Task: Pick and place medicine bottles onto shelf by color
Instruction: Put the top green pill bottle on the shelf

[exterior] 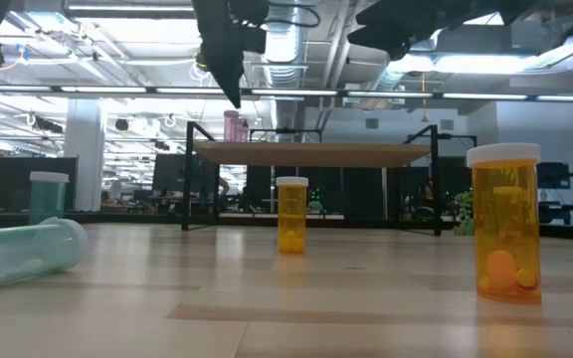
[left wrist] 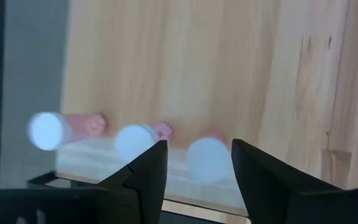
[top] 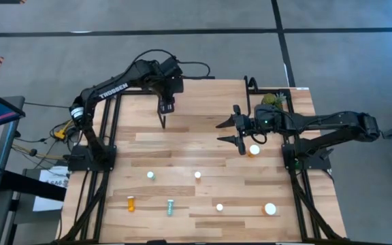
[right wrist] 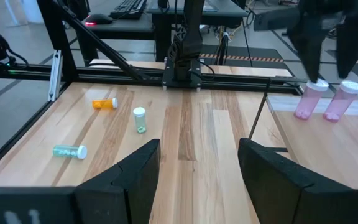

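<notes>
Pink medicine bottles (right wrist: 307, 99) stand upright in a row on the shelf (right wrist: 328, 140), three of them with white caps, seen from above in the left wrist view. The left gripper (left wrist: 194, 168) hangs over that row, its fingers apart and empty, one pink bottle (left wrist: 207, 155) showing between them below. In the high view this left gripper (top: 165, 114) is near the far edge of the table (top: 203, 143).

The right gripper (top: 231, 131) is above the table middle, fingers wide apart and holding nothing, close to an orange bottle (top: 254, 150) which stands upright.

Other bottles wait on the near part of the table: an orange one lying down (top: 131, 203), a teal one lying down (top: 170, 207), a teal one standing (top: 151, 175), and a wide orange bottle (exterior: 505, 236) standing at the near right.
</notes>
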Action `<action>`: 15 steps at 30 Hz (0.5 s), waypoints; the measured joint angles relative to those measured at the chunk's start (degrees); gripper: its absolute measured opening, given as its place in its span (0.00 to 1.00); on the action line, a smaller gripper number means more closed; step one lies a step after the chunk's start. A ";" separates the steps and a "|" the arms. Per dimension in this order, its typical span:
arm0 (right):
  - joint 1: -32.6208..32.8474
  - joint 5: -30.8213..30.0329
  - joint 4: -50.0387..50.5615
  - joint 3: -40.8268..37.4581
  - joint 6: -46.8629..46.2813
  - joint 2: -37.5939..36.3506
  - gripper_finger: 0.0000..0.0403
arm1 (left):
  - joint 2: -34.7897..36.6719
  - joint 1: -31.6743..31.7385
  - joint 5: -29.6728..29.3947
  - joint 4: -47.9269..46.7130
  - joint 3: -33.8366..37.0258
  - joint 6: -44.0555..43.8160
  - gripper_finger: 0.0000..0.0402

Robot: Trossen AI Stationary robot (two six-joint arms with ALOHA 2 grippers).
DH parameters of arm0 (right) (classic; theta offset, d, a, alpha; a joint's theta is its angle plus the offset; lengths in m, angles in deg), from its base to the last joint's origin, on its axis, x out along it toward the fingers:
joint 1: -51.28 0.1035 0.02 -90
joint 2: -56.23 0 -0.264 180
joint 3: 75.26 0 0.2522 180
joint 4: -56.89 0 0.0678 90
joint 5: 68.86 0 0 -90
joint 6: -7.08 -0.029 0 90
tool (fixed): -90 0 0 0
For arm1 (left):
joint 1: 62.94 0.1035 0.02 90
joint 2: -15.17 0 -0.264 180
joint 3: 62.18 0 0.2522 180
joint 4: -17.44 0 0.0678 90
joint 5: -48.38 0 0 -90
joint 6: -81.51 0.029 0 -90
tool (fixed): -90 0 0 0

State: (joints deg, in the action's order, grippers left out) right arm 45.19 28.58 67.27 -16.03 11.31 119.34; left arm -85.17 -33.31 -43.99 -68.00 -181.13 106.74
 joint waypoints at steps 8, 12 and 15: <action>0.15 0.02 0.15 0.00 -0.13 -0.02 0.59 | -0.04 -1.15 -0.68 -4.93 -7.23 -0.44 0.42; 0.15 0.02 0.24 0.00 -0.13 0.00 0.59 | 0.16 -1.58 -3.16 -9.27 -12.49 -1.42 0.42; 0.15 0.04 0.52 0.00 -0.17 0.00 0.59 | 2.86 -1.51 0.42 -9.57 -14.57 -4.11 0.42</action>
State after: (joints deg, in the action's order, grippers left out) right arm 45.34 28.63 67.79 -16.03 11.15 119.35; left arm -82.31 -34.82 -43.57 -77.57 -195.70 102.63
